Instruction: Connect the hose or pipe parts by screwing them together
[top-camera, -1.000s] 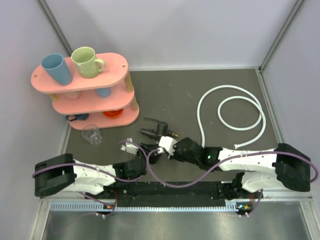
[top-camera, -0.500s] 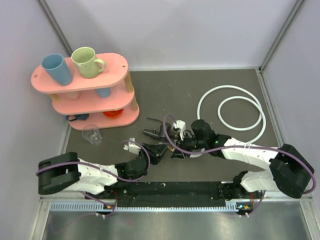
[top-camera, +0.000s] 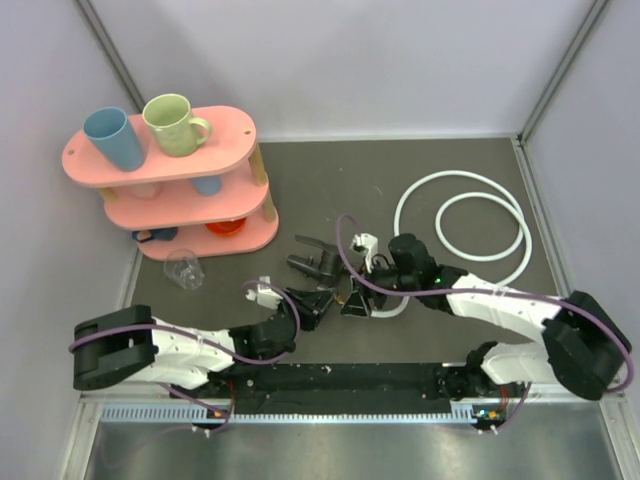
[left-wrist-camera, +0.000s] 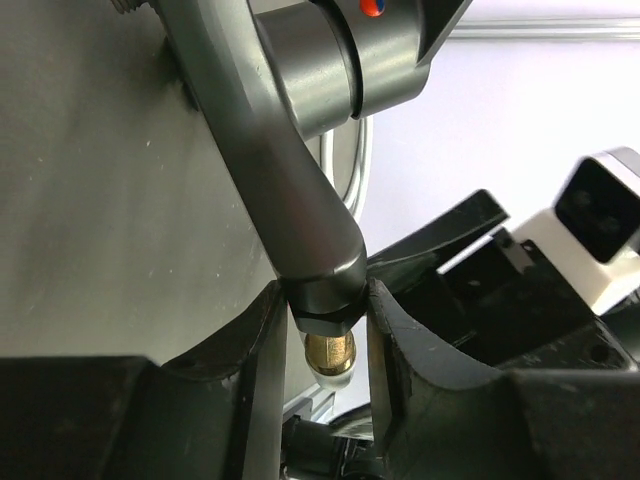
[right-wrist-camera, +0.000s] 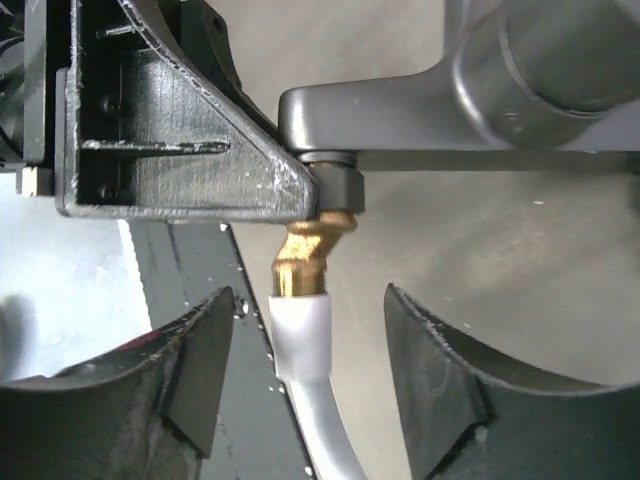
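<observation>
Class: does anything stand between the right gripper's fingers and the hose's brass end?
Nothing visible does. The open right gripper straddles the white hose, whose brass end meets the tap fitting clamped by the left gripper.

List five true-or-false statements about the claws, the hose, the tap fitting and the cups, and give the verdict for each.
1. The left claw is clamped on one arm of the tap fitting. True.
2. The right claw is shut tight on the hose. False: its fingers stand apart on either side of the hose end, touching nothing.
3. The hose's brass end meets the black nut on the fitting. True.
4. The blue cup and the green mug stand on the table. False: both are on the top tier of the pink shelf.
5. The hose lies straight. False: it lies in loops.
</observation>
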